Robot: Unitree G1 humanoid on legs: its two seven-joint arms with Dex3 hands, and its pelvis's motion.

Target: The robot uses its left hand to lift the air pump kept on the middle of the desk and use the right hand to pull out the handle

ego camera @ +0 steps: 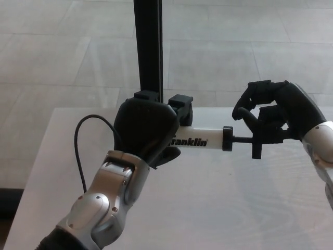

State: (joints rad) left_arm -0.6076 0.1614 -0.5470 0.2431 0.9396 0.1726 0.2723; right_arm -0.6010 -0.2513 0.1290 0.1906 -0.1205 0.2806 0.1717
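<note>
the left hand (pixel 145 127) is wrapped tight round the white pump (pixel 200 141), holding it level above the desk (pixel 218 208). the right hand (pixel 273 112) has its fingers curled round the black handle (pixel 256 143), which sits a little way out from the pump's end on a thin rod.

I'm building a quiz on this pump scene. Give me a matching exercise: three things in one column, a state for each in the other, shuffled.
Things:
1. left hand
2. right hand
3. pump handle

States:
A. drawn out from the barrel on a thin rod
B. wrapped around the white Franklin air pump
C. fingers curled at the T-shaped end

Pairs: 1-B, 2-C, 3-A
</note>
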